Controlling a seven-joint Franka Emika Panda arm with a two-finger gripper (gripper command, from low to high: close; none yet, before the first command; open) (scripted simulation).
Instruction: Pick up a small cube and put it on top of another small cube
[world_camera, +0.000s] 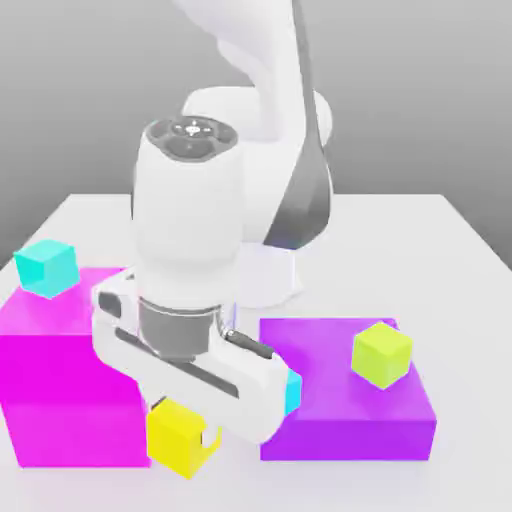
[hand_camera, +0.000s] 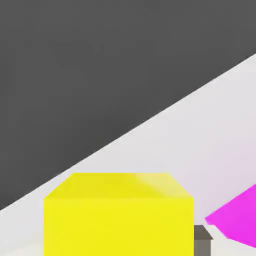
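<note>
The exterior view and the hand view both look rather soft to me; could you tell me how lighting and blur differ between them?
Exterior view: even, diffuse light, a faint shadow on the table by the arm's base, no glare, mild softness throughout. Hand view: the yellow cube has a brighter top face than front; a magenta block corner and a dark backdrop beyond the pale table edge.

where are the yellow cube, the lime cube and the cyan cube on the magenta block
yellow cube (world_camera: 178, 438), exterior view, on its front face under the hand
lime cube (world_camera: 381, 355), exterior view, on its middle, atop the purple block
cyan cube (world_camera: 46, 266), exterior view, on its front face, atop the magenta block
</note>
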